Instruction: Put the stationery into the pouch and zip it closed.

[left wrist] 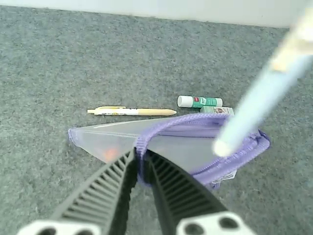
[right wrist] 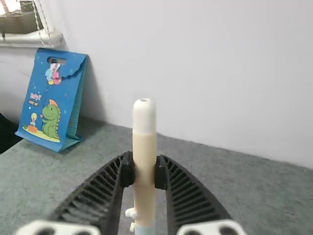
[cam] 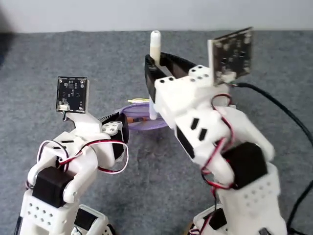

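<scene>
Left wrist view: yellow pen (left wrist: 132, 111), glue stick (left wrist: 199, 101) just beyond pouch (left wrist: 112, 137).

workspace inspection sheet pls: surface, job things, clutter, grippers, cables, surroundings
surface: grey carpet-like table cover, lying flat.
job's things: pouch, clear with a purple zip edge, open; white-capped pen held upright, its lower end at the pouch mouth; yellow pen and glue stick lying beyond the pouch, outside it.
clutter: nothing seen.
grippers: left gripper shut on the pouch's purple edge; right gripper shut on the white-capped pen.
cables: red and white wires looped on the arms; black cable trailing beside the right arm.
surroundings: white wall; blue gift bag standing against it.
</scene>
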